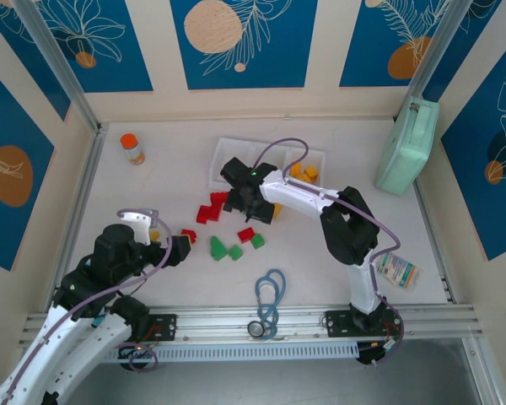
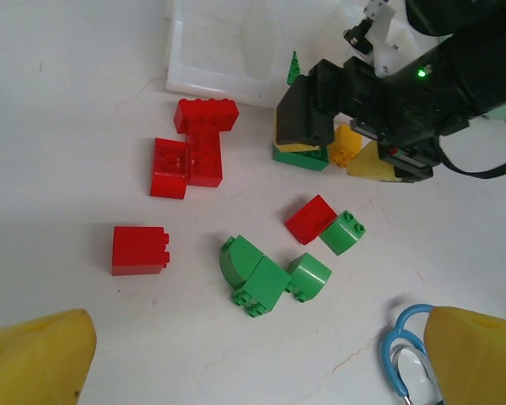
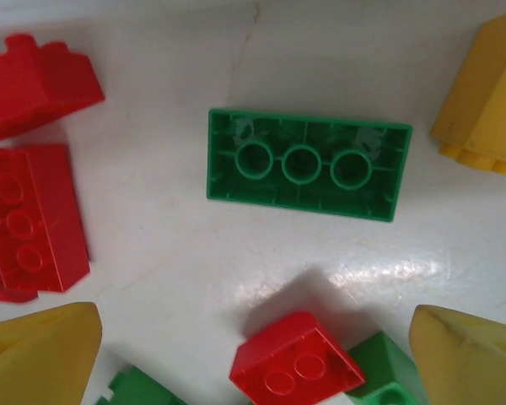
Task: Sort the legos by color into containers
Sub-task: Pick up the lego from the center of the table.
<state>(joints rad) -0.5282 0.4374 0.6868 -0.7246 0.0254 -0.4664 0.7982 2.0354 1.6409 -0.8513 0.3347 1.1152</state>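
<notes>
Across the white surface [image 1: 177, 181], most of the sorting looks to me like it has yet to be done. At the back, the white tray [image 1: 228, 152] of three containers has a few orange-yellow legos [image 1: 304, 172] in its right-hand compartment. The left compartment looks bare. The middle one is mostly hidden behind the right arm [image 1: 304, 198], so I cannot say what it holds.

That arm reaches in over the loose pile just in front of the tray. On its wrist camera I see the right jaws spread wide with nothing between them. A green brick [image 3: 308, 164] lies studs-down on the surface right below, apart from both fingertips [image 3: 42, 354]. The left arm [image 1: 118, 253] hangs at the near left, the left jaws fully apart and empty, looking over the pile.

As far as I can count, this is what is left to sort:
- a red cluster [image 2: 194, 152] close to the tray's near edge
- a lone red block [image 2: 140, 250]
- another red brick [image 2: 310, 218] touching a small green one [image 2: 342, 233]
- three green pieces [image 2: 261, 283] bunched together
- one yellow piece [image 3: 489, 93] near the upturned green brick
</notes>
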